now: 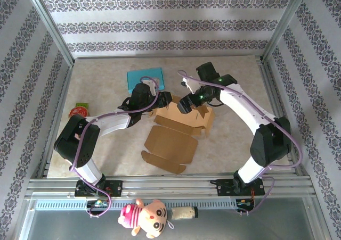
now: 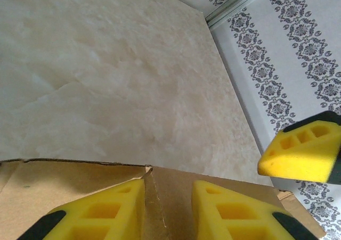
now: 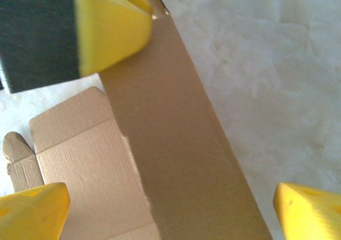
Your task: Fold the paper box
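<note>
The brown paper box point(image 1: 173, 136) lies half-folded at mid-table, its lid flat toward me and its back walls raised. My left gripper point(image 1: 153, 105) is at the box's back left corner. In the left wrist view, my left gripper point(image 2: 168, 189) has its yellow fingers point(image 2: 106, 213) a narrow gap apart over a cardboard corner crease point(image 2: 152, 197), pinching nothing. My right gripper point(image 1: 185, 105) is above the back wall. In the right wrist view, my right gripper point(image 3: 170, 197) is wide open and straddles the brown wall panel point(image 3: 176, 144). A left finger point(image 3: 109, 30) rests at that panel's far end.
A blue flat item point(image 1: 145, 79) lies behind the box. A red and green object point(image 1: 79, 111) sits at the table's left edge. A pink plush toy point(image 1: 145, 216) lies below the front rail. Patterned walls enclose the table.
</note>
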